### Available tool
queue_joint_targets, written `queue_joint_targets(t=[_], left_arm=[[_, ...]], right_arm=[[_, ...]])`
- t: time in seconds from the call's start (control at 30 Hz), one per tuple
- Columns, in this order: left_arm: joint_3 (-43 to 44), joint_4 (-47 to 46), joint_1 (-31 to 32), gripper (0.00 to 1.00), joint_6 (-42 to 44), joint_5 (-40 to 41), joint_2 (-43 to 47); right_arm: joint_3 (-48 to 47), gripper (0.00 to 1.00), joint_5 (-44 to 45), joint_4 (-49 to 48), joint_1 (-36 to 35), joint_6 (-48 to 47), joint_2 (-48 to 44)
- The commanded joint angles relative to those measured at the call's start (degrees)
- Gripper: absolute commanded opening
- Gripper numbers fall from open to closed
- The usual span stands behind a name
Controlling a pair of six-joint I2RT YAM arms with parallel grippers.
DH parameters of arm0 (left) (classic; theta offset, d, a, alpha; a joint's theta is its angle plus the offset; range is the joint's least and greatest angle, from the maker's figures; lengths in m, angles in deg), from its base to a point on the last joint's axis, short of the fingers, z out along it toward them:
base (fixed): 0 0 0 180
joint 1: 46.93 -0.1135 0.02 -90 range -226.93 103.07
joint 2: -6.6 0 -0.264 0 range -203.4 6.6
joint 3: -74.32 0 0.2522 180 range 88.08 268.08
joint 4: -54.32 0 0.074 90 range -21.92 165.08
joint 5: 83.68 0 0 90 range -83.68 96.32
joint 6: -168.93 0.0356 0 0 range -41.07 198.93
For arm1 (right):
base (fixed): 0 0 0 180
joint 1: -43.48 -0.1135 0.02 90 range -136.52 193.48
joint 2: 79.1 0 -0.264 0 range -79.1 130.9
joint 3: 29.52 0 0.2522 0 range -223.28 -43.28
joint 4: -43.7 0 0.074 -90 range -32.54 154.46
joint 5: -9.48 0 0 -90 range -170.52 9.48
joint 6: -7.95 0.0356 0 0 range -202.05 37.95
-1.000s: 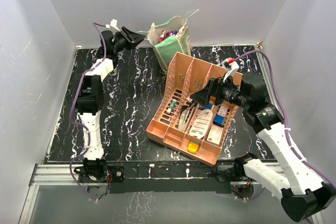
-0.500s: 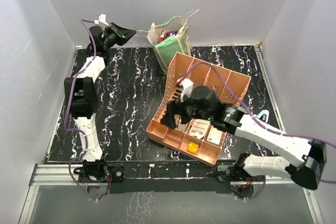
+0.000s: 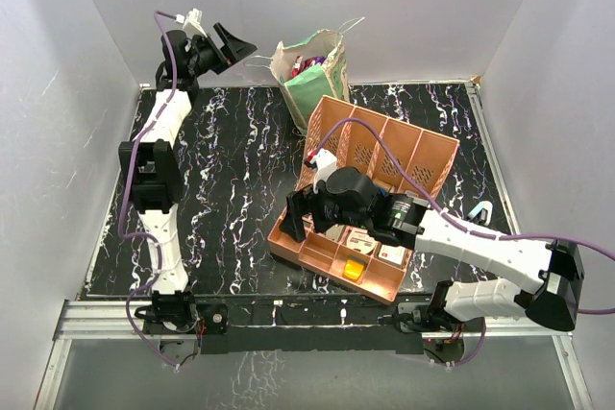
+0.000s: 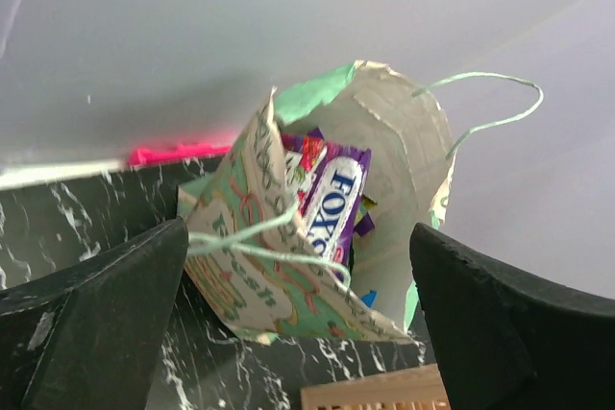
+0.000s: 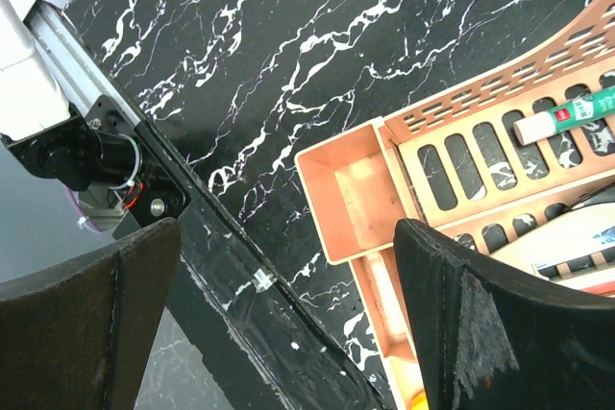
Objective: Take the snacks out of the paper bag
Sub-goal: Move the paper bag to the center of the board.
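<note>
The paper bag [image 3: 317, 79] stands upright at the back of the table, its mouth open toward me. Snacks [image 3: 306, 66] poke out of it; the left wrist view shows a purple Fox's packet [image 4: 336, 189] inside the bag [image 4: 279, 276] and a blue scrap deeper down. One white cord handle [image 4: 480, 93] loops up, the other droops over the bag's front. My left gripper [image 3: 233, 47] hovers open, left of the bag and apart from it, its jaws [image 4: 298, 328] framing the bag. My right gripper [image 3: 300, 218] is open and empty above the organiser's near-left corner.
A peach slotted organiser [image 3: 423, 156] with tags and small items lies between the bag and the arm bases, its corner [image 5: 365, 189] below my right fingers. The table's front rail [image 5: 240, 276] and the left arm's base [image 5: 86, 156] lie nearby. White walls enclose the table.
My left gripper rose back from the bag's rim and its jaws went from nearly shut to wide open. The right arm swung left across the organiser to its near-left corner.
</note>
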Motion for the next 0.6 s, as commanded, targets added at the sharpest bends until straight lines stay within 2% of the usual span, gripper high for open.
queue_joint_targets(t=[0.0, 0.17, 0.33, 0.37, 0.5, 0.57], left_arm=[[7.38, 2.33, -0.08, 0.98, 7.63, -2.59, -2.62], [8.71, -5.15, 0.16, 0.98, 0.80, -4.18, -6.87], [12.16, -4.02, 1.85, 0.98, 2.91, -5.46, -8.97], [12.02, -4.07, 2.12, 0.95, 3.11, -6.02, -8.89], [6.87, -5.54, 2.74, 0.65, 3.44, -4.67, -6.42], [5.00, -6.02, 2.74, 0.55, 3.62, -3.75, -5.18]], right_arm=[[-2.02, 0.98, 3.19, -3.65, -0.16, -0.11, -2.61], [-2.01, 0.98, 3.49, -4.19, -0.17, 0.13, -2.30], [-2.48, 0.98, 2.71, -3.97, -0.17, 0.33, -1.56], [-2.41, 0.98, 2.91, -3.84, -0.17, 0.42, -1.39], [-2.11, 0.98, 2.78, -4.36, -0.24, 0.65, -1.07], [-2.11, 0.98, 2.19, -4.61, -0.25, 0.89, -1.06]])
